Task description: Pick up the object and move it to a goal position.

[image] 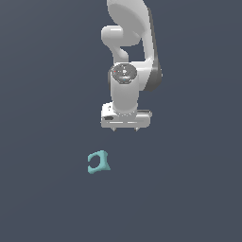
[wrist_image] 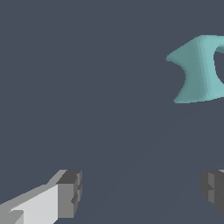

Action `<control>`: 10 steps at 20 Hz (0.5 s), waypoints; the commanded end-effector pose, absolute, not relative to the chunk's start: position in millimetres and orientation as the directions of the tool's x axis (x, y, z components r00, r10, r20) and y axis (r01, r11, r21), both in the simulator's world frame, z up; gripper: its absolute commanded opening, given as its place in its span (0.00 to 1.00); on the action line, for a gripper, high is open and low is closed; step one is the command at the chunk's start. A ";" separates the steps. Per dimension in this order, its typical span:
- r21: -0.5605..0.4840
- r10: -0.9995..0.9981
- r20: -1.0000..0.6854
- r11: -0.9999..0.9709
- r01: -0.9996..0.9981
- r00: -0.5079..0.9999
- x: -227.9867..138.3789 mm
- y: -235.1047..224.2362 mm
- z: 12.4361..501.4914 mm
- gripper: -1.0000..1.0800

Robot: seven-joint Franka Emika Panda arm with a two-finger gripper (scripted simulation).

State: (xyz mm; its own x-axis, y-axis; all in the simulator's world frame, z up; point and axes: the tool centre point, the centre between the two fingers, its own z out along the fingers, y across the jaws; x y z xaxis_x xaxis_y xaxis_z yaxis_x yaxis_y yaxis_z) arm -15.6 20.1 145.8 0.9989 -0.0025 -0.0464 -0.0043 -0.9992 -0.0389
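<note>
The object (image: 99,162) is a small teal chunky piece with a C-shaped notch. It lies on the dark grey floor, below and toward the exterior view's left of my gripper. My white gripper (image: 125,128) hangs above the floor, pointing down, open and empty. In the wrist view the object (wrist_image: 199,70) is partly cut off by the frame edge. It lies off to one side of the gap, apart from the two grey fingertips (wrist_image: 70,192). The gripper (wrist_image: 142,190) holds nothing.
The white arm (image: 130,52) rises behind the gripper toward the top of the exterior view. A plain dark grey floor (image: 189,189) lies all around.
</note>
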 end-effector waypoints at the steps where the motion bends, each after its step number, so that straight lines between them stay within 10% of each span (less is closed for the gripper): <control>1: -0.039 -0.003 -0.046 -0.999 -0.004 0.999 -15.6 20.1 145.8 0.96; 10: -0.047 0.019 -0.045 -0.999 0.017 0.999 -17.1 26.8 157.6 0.96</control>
State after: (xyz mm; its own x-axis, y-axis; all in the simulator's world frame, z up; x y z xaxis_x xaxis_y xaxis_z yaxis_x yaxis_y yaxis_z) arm -16.7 26.2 156.6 0.9989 0.0167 -0.0448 0.0147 -0.9988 -0.0463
